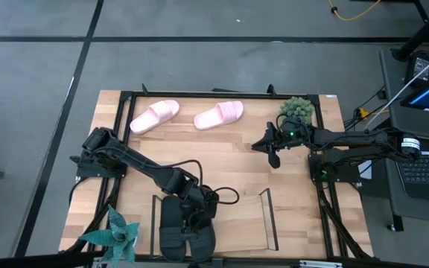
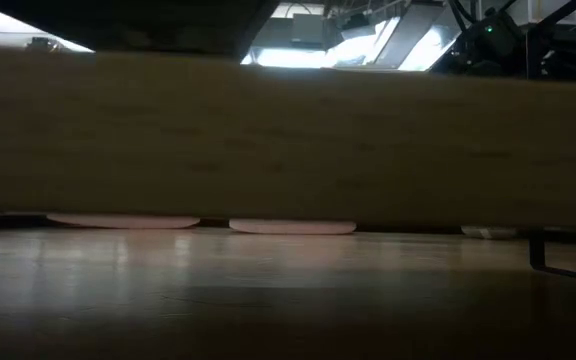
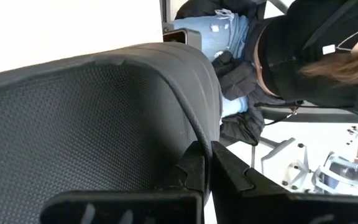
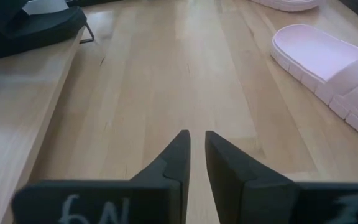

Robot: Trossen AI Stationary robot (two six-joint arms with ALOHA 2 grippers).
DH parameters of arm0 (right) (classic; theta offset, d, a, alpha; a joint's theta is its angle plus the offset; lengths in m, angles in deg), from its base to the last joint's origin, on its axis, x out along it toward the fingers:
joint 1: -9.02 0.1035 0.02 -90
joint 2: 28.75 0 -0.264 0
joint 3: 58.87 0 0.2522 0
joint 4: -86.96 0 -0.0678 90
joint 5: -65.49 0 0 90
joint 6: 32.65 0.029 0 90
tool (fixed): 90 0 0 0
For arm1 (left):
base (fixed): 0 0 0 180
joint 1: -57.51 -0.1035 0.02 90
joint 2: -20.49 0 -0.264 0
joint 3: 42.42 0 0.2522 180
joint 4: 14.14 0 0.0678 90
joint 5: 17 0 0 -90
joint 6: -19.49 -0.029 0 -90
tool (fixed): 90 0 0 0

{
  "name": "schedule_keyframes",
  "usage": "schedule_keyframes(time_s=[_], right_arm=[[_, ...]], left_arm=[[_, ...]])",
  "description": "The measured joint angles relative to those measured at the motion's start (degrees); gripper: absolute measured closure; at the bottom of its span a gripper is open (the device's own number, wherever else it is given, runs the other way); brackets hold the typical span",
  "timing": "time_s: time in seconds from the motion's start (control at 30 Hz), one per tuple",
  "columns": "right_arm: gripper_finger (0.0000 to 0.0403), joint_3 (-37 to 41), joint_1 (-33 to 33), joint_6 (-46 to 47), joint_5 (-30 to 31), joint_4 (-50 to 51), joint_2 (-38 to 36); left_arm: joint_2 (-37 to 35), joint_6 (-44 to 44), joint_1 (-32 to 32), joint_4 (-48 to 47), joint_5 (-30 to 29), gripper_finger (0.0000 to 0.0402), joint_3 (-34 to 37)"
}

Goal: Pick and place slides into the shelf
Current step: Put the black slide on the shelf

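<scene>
Left claw (image 3: 207, 163) pinches a matte, dimpled black foam slide (image 3: 104, 118).

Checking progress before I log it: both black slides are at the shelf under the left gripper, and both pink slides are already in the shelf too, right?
Not quite. The black slides are at the shelf under the left gripper, but the pink slides lie on the table's far side, outside the shelf. The high view shows it.

We saw even overhead light on the pale wooden table (image 1: 237, 160), a dim low view blurred by a near out-of-focus wooden edge (image 2: 288, 140), and window glare behind the textured black sandal (image 3: 92, 124).
</scene>
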Motion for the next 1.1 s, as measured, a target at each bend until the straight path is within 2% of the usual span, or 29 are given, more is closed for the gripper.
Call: schedule_keyframes(time_s=[0.4, 0.6, 1.1], right_arm=[[0.035, 0.0, 0.09, -0.07, 0.02, 0.0, 0.0], [0.035, 0.0, 0.09, 0.04, 0.02, 0.0, 0.0], [0.035, 0.0, 0.1, 0.09, 0.04, 0.0, 0.0]], left_arm=[[0.0, 3.85, 0.0, 0.07, 0.26, 0.04, 2.77], [0.0, 2.71, -0.02, 3.02, 1.67, 0.0401, 2.86], [0.74, 2.75, -0.11, 2.23, 1.45, 0.0401, 2.88]])
